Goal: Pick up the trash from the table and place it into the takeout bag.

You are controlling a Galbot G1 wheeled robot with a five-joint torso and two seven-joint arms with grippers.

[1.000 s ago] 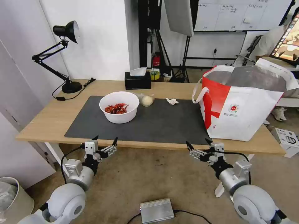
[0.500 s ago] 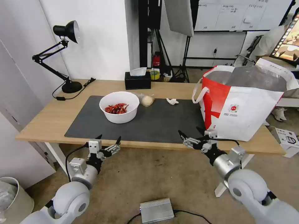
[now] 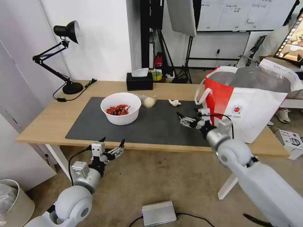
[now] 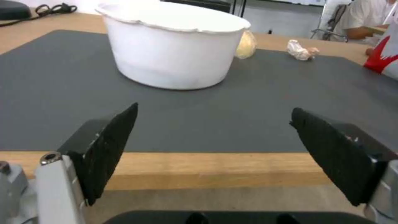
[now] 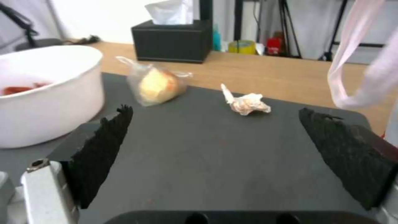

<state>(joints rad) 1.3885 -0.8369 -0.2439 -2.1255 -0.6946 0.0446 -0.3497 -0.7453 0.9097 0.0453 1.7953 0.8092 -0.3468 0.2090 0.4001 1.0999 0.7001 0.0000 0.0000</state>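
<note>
Head view, right gripper (image 3: 188, 116): jaws wide, empty, above dark grey mat (image 3: 164, 126).
Crumpled white tissue (image 3: 174, 102): ahead of it, nothing between.
Bagged pale bun (image 3: 149, 101), white chilli bowl (image 3: 121, 108): ahead-left.
White-red takeout bag (image 3: 249, 107): just right.
Left gripper (image 3: 112, 144): wide, before table edge (image 3: 41, 138).

No wording can be read anywhere. The takeout bag (image 3: 249, 110) carries a small round red-and-green logo (image 3: 236, 109) on its white front, with a line or two of print beneath it, too small to make out. The whiteboard (image 3: 233, 14) on the back wall bears handwritten rows, likewise illegible.
</note>
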